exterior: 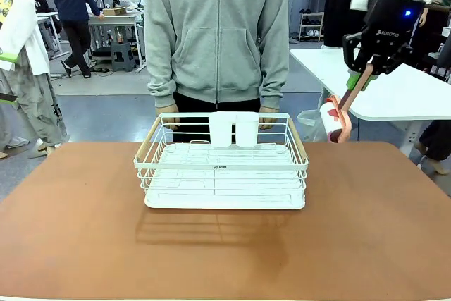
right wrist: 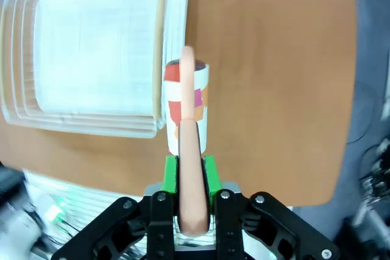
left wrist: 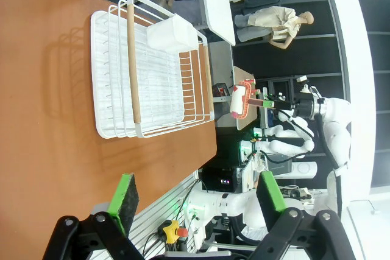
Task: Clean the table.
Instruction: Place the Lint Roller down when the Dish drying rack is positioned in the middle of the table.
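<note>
Spanning the front view, the reddish-brown counter point(exterior: 84, 223) carries a white wire dish rack point(exterior: 222, 167) at its middle, a person's hands on the far rim. The left gripper point(left wrist: 195, 202) hangs with jaws wide apart, empty. The right gripper point(exterior: 368, 70) is clamped on a lint roller point(exterior: 337, 119) by its stiff, light handle, above the counter's far right corner. The counter looks hard and smooth, likely easy to roll over.

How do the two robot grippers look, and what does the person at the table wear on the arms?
The right gripper is black with white "ROBOTIQ" lettering, green pads and a blue light above it. The left gripper is black too; its fingers carry green pads. The person's sleeves are grey, part of a zipped hoodie.
</note>
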{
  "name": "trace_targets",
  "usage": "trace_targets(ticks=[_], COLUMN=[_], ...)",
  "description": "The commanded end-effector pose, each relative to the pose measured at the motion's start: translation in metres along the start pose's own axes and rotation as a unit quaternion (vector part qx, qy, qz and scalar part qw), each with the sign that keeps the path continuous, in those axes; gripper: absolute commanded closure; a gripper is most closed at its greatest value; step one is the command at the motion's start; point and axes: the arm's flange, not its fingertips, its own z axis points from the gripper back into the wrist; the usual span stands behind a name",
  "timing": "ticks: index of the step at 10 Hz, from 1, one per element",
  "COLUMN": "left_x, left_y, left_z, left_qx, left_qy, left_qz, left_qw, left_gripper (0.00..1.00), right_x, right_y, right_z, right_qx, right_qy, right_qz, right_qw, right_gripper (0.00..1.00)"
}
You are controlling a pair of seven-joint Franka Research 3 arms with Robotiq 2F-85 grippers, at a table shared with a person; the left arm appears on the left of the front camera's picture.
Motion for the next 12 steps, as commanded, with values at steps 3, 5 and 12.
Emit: trace_targets(ticks=[3, 5, 12], left_x=[-0.001, -0.001, -0.001], left_y=[-0.001, -0.001, -0.001], left_z=[0.002, 0.002, 0.002], left_qx=[-0.008, -0.008, -0.008], left_qy=[-0.003, -0.003, -0.003], left_qz=[-0.004, -0.004, -0.004], left_qw=[1.000, 1.000, 1.000], left_gripper=[0.00, 0.00, 0.00], right_x=[0.017, 0.027, 0.034], right_y=[-0.019, -0.024, -0.080], right_z=[-0.003, -0.017, -0.076], right_qx=[0.090, 0.107, 0.074], right_qy=[-0.045, -0.089, -0.134], right_qz=[-0.301, -0.442, -0.570], right_qw=[0.948, 0.886, 0.807], right_gripper=[0.78, 0.78, 0.78])
